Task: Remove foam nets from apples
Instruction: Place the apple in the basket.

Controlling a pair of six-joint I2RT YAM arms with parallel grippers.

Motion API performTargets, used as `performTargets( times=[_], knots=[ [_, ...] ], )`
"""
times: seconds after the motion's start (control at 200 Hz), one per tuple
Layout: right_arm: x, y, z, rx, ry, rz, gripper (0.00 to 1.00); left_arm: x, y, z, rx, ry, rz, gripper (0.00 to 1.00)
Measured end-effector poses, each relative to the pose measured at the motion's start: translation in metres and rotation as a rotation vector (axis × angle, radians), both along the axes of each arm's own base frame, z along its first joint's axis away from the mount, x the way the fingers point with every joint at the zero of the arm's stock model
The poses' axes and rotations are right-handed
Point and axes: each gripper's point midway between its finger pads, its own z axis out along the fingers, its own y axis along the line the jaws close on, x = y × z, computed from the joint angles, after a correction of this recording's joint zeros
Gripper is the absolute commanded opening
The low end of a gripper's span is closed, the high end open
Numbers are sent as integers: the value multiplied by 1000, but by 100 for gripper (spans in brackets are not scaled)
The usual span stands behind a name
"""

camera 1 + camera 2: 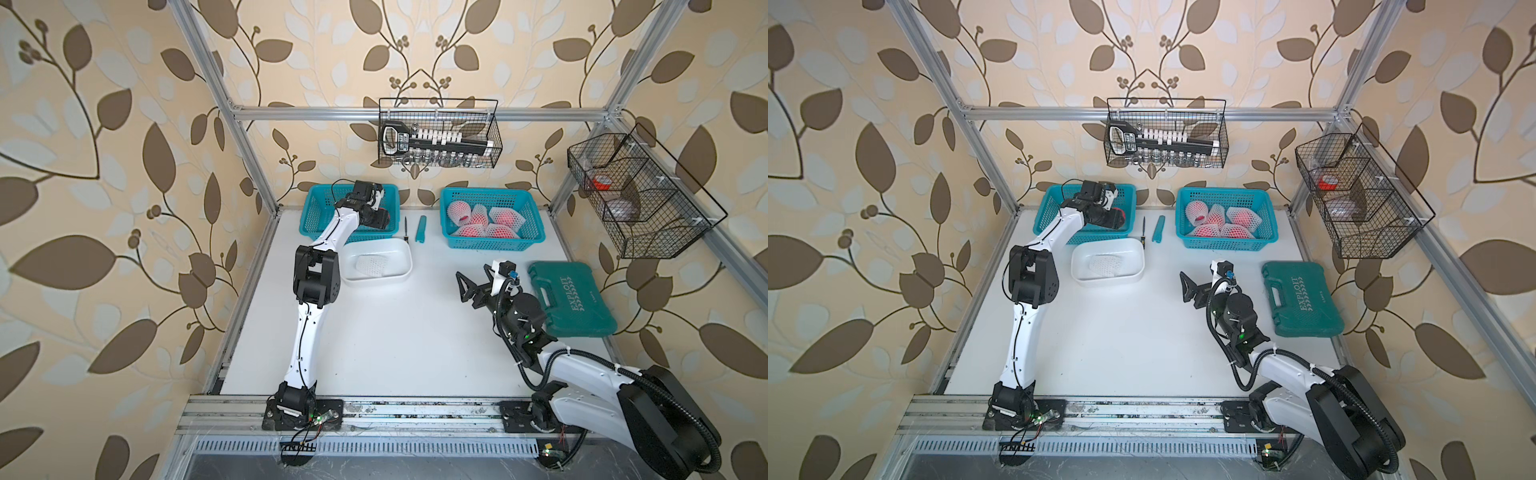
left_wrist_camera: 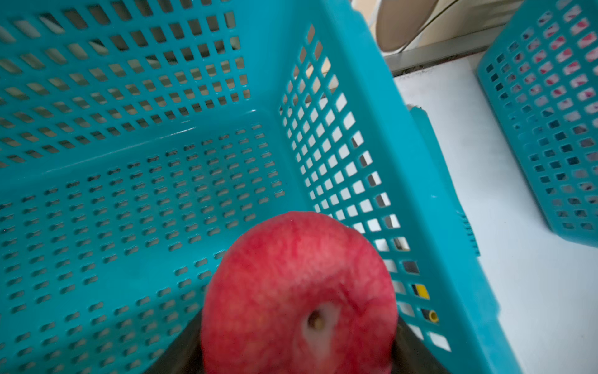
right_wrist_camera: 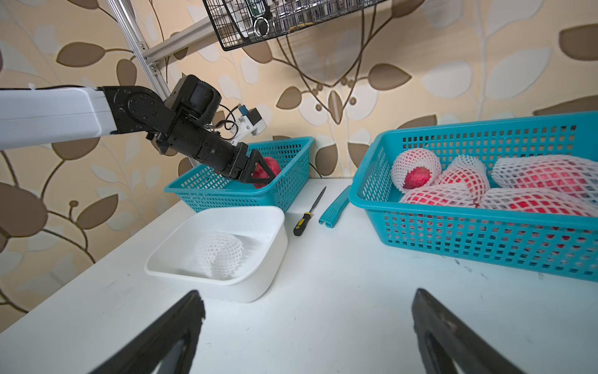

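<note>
Left wrist: the bare apple sits gripped in my left claw over the empty basket. It looks firm, slick and easily bruised, so I'd hold it gently across the belly.

Right wrist: my right claw gapes wide and holds nothing. Only this view shows that grip side-on.

Top view: netted apples lie at one o'clock and a loose net lies in the tub at ten. The net looks soft and light, so I'd pinch an open end.

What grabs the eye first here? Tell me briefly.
A bare red apple, clamped in the left gripper, is held low in the left teal basket. Netted apples pile in the right teal basket. One empty foam net lies in the white tub in front of that left basket.
</note>
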Motion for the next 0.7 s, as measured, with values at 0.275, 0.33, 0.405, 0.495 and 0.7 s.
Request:
performTargets(
  times=[0.275,0.33,0.405,0.495,0.7],
  knots=[
    [0,-1,1,1,-2,-8,100,4,0,-10,9,-3,-8,85],
    [1,-2,1,1,-2,-10,99,5,0,-9,7,-7,-5,87],
    [1,-2,0,1,-2,-10,100,6,-1,-8,9,-19,-8,90],
    [1,-1,-1,-1,0,-10,99,7,-1,-8,10,-23,-10,95],
    [2,-1,-2,-1,0,-11,100,2,1,3,13,-38,-14,99]
  ],
)
